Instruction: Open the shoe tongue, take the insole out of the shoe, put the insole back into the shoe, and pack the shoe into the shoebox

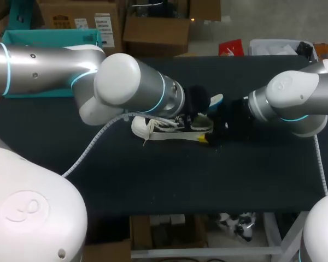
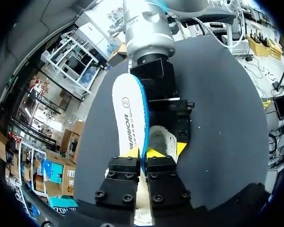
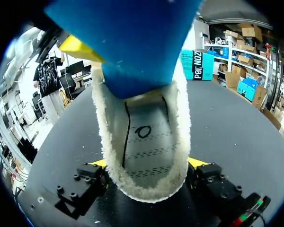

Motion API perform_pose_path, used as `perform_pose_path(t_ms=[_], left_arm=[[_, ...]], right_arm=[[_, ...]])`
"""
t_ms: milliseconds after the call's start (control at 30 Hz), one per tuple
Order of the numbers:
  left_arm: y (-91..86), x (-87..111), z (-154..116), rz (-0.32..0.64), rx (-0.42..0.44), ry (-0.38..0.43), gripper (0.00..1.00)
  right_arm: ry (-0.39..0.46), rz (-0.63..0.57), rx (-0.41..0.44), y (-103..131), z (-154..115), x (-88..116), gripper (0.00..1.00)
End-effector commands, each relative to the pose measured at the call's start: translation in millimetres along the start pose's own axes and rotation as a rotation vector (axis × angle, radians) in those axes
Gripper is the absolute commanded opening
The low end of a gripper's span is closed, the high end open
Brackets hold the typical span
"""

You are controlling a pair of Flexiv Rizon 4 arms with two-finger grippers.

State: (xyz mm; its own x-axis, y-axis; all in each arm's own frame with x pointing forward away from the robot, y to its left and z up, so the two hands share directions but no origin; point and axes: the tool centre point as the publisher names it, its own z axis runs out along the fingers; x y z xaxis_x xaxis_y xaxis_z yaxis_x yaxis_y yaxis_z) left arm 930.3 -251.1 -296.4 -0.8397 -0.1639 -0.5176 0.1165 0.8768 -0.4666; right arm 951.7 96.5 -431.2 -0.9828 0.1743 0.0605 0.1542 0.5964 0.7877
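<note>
A white shoe (image 1: pixel 153 128) with a fleece lining lies mid-table, laces loose. My left gripper (image 2: pixel 143 153) is shut on the middle of the insole (image 2: pixel 130 109), which stands on edge above the shoe's opening (image 2: pixel 162 139). The insole is white on top and blue beneath (image 3: pixel 132 42); its heel end sticks up between the arms. My right gripper (image 3: pixel 146 165) has the shoe's heel (image 3: pixel 142 137) between its wide-set fingers, a yellow tip pressed against each side. In the head view the right gripper (image 1: pixel 218 131) sits at the shoe's right end, the left gripper (image 1: pixel 199 106) just above it.
A teal box (image 1: pixel 49 38) stands at the table's back left, partly behind my left arm; it also shows past the shoe in the right wrist view (image 3: pixel 199 64). The black tabletop (image 1: pixel 169 180) in front of the shoe is bare.
</note>
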Motion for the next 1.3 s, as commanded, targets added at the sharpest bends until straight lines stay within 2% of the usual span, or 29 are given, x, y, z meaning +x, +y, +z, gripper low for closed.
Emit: perform_pose_path(t_ms=[33,300,500,533,567,600,1033,1300], left_arm=[[0.9,1.7,-15.5,-0.009,0.036,0.0,0.0],[-15.3,-14.4,-34.6,-0.074,0.165,0.067,0.0],[-28.9,-19.2,-45.0,-0.08,0.245,0.113,0.0],[-31.1,-19.7,-47.4,-0.078,0.261,0.121,0.0],[-33.0,-20.4,-49.6,-0.077,0.278,0.131,0.0],[-35.2,-21.2,-52.2,-0.078,0.296,0.139,0.0],[-71.6,-21.5,-85.2,-0.031,0.508,0.245,0.0],[-83.2,-27.5,-108.1,-0.009,0.648,0.336,0.0]], right_arm=[[0.002,0.0,-0.001,-4.7,5.9,-1.5,0.0],[0.002,0.0,-0.001,-4.7,5.9,-1.5,0.0],[0.003,-0.001,0.028,-2.0,-1.1,-7.6,0.0],[0.007,0.001,0.035,-1.9,-1.9,-8.8,0.13],[0.007,0.002,0.036,-2.4,-3.3,-10.1,0.47],[0.007,0.004,0.037,-2.8,-5.4,-11.0,1.0],[-0.044,0.045,0.111,-10.5,-52.6,-5.2,1.0],[-0.061,0.049,0.193,-4.4,-88.9,-0.8,1.0]])
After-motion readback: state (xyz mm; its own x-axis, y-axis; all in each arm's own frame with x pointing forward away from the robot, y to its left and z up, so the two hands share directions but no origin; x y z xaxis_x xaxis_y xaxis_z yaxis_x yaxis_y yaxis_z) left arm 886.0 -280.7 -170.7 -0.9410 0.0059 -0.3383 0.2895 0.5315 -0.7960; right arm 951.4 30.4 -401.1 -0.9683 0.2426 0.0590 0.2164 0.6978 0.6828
